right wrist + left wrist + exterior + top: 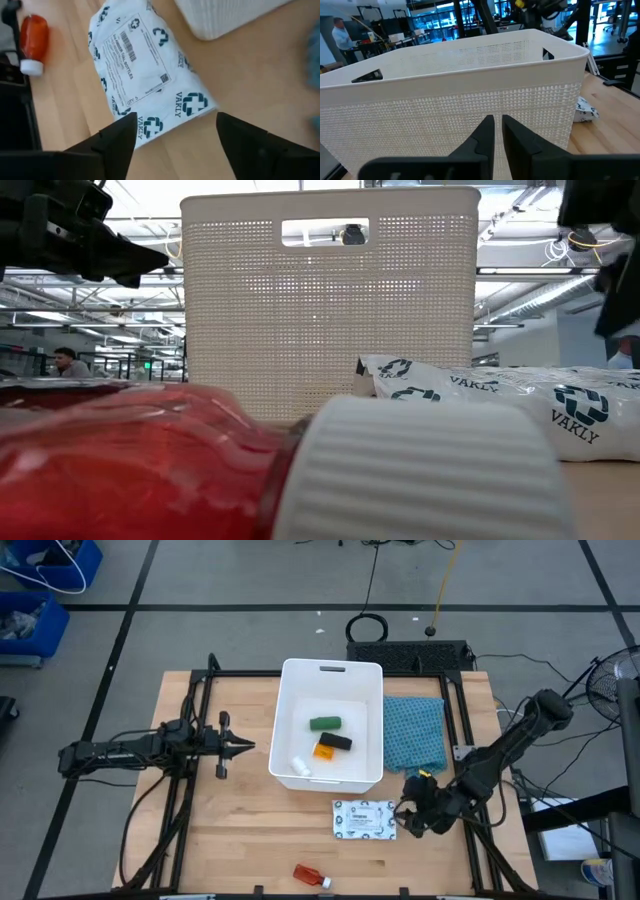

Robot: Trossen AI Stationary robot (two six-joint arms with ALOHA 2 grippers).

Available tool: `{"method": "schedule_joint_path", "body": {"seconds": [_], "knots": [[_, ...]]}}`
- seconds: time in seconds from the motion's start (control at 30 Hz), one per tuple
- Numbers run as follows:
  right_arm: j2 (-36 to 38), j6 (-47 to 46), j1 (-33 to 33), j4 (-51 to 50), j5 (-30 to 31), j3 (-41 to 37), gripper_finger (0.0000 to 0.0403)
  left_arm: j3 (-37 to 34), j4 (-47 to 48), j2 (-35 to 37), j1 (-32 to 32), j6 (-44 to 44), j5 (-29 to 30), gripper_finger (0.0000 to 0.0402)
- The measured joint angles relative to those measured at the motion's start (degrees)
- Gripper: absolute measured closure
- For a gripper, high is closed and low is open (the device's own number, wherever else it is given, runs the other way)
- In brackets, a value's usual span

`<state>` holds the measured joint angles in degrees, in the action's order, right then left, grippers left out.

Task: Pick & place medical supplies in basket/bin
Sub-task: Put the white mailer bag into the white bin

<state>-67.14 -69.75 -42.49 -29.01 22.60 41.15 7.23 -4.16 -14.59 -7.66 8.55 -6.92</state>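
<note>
The white bin [372,675] stands mid-table and holds a green oblong [324,723], a black oblong [338,741], an orange vial [323,751] and a small white cylinder [300,767]. A flat white printed packet [364,818] lies on the wood in front of the bin. A red bottle with a white cap [312,876] lies on its side near the table's near edge. My right gripper [175,132] is open just above the packet's right end [165,117]. My left gripper [245,747] is shut and hovers level beside the bin's left wall [420,125].
A teal-blue cloth [413,732] lies flat against the bin's right side. Black frame rails [190,790] run along the table's left and right. In the low view the red bottle [130,460] fills the foreground. Bare wood [250,830] shows left of the packet.
</note>
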Motion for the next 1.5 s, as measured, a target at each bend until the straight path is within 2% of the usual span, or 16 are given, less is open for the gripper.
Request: {"method": "schedule_joint_path", "body": {"seconds": [0.17, 0.33, 0.57, 0.87, 1.13, 1.3, 1.5], "knots": [[0.2, -5.6, 0.0, 12.6, -1.0, -8.3, 0.0120, 0.0, 0.0, 0.0, 0.0, -0.2, 0.0, 0.0356], [0.1, -10.1, 0.0, 19.5, -1.9, -13.8, 0.0126, 0.0, 0.0, 0.0, 0.0, -0.4, 0.0, 0.0355], [0.1, -8.3, 0.0, 30.0, -1.6, -17.9, 0.0128, 0.0, 0.0, 0.0, 0.0, -0.1, 0.0, 0.0355], [-1.1, -5.7, 0.0, 32.4, 1.8, -18.8, 0.0129, 0.0, -0.2, 0.0, 0.0, -0.2, 0.0, 0.0355], [-6.9, -5.8, 0.0, 35.9, 2.8, -18.8, 0.0132, 0.0, -0.3, 0.0, 0.0, -0.1, 0.0, 0.0355], [-8.9, -5.9, 0.0, 38.2, 1.8, -18.8, 0.0175, 0.0, -0.3, 0.0, 0.0, -0.1, 0.0, 0.0355], [-7.5, -5.2, 0.1, 37.4, 2.9, -18.8, 0.0295, 0.0, -0.3, 0.0, 0.0, 0.1, 0.0, 0.0355]]}}
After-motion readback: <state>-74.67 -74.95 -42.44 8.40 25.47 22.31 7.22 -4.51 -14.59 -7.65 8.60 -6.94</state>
